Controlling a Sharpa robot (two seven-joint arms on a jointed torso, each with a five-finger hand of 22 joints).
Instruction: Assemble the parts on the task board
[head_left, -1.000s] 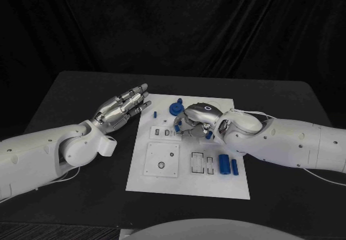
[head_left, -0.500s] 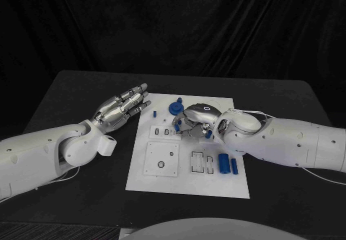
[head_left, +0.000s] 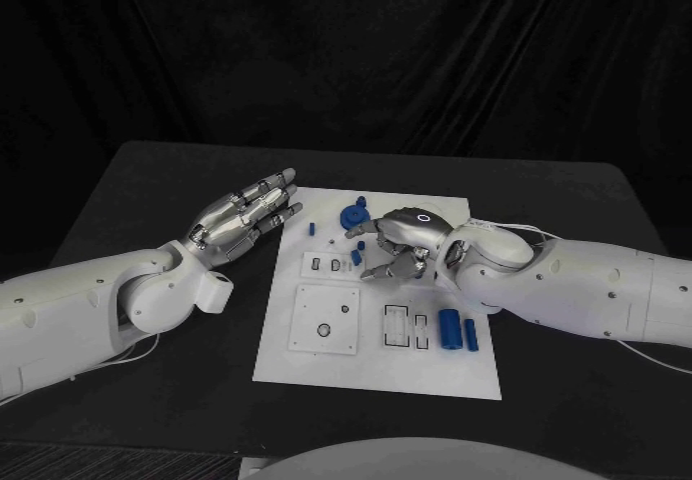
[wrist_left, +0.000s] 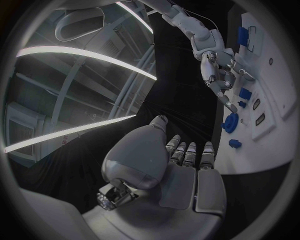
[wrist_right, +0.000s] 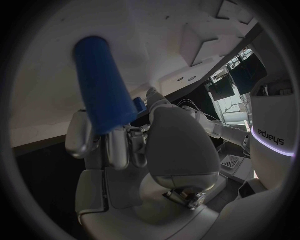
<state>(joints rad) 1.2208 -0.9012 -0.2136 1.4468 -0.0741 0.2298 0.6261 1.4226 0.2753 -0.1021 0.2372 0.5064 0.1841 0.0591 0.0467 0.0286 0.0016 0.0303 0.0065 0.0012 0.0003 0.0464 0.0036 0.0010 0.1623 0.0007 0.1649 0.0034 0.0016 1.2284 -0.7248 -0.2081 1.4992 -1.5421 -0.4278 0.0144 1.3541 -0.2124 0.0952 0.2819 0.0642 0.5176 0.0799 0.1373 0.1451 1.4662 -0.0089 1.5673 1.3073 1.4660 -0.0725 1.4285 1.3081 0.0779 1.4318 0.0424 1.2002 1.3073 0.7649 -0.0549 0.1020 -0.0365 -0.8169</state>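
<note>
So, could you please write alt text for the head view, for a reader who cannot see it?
The robot's right hand is curled over the middle of the white task board on a black table, among small blue parts. The left hand hovers open beside the board's left edge. Two blue cylinders lie near the board's right edge.

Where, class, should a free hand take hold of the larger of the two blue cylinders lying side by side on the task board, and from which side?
Grip the larger blue cylinder across its round middle, coming straight down from above. It lies flat on the task board, with the thinner blue cylinder close beside it, so fingers should straddle it carefully. The left hand hovers with fingers apart, holding nothing.
</note>
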